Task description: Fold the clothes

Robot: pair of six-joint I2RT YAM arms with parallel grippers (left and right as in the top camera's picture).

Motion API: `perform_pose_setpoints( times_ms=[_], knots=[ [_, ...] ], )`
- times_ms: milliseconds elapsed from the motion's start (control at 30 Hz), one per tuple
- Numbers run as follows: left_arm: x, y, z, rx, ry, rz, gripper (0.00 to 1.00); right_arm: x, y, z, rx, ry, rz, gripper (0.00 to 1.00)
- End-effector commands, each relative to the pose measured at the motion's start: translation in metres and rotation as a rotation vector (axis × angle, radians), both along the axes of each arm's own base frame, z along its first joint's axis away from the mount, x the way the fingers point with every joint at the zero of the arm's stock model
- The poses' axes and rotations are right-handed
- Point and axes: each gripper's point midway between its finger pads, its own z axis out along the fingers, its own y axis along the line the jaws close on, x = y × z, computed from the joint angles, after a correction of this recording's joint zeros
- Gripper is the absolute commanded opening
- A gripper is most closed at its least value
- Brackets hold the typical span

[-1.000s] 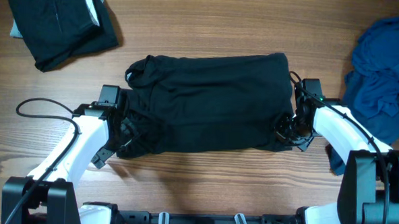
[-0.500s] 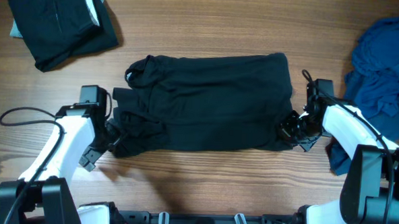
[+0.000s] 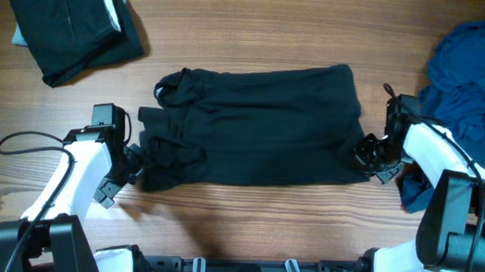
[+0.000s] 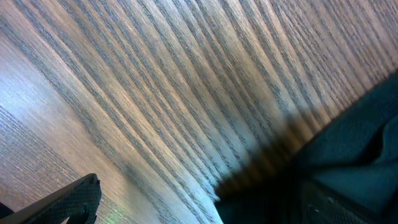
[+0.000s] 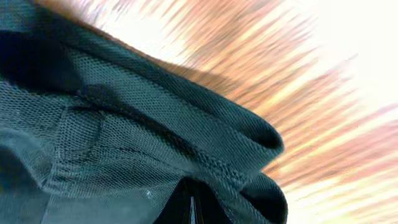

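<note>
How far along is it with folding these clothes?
One black garment lies folded at far left. The black shirt, bunched at its left end, is in progress: the right hand pinches its corner, the left hand hangs open beside it. The blue heap waits unfolded.

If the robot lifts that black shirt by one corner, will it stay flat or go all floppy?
Probably floppy: the black shirt already lies in soft bunches at one end. It likely feels light, since the thin knit folds over itself by the right pincer. Pushed, it would probably crumple rather than slide whole across the wooden table.
</note>
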Motion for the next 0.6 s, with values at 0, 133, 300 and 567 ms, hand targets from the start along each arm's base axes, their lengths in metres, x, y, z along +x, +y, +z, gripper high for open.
perform_pose_setpoints(
  times_ms=[0, 133, 300, 567],
  knots=[
    [-0.003, 0.003, -0.002, 0.004, 0.013, -0.006, 1.00, -0.020, -0.052, -0.008, -0.249, 0.114, -0.051, 0.04],
    [-0.003, 0.003, -0.002, 0.004, 0.014, -0.006, 1.00, -0.015, -0.049, -0.007, -0.217, 0.096, -0.051, 0.04],
    [-0.002, 0.003, -0.002, 0.004, 0.011, -0.007, 1.00, -0.004, -0.039, -0.004, -0.146, 0.052, 0.017, 0.06],
    [0.017, 0.010, 0.038, 0.037, -0.022, -0.030, 1.00, 0.007, -0.038, 0.015, -0.136, 0.013, 0.063, 0.17]
  ],
)
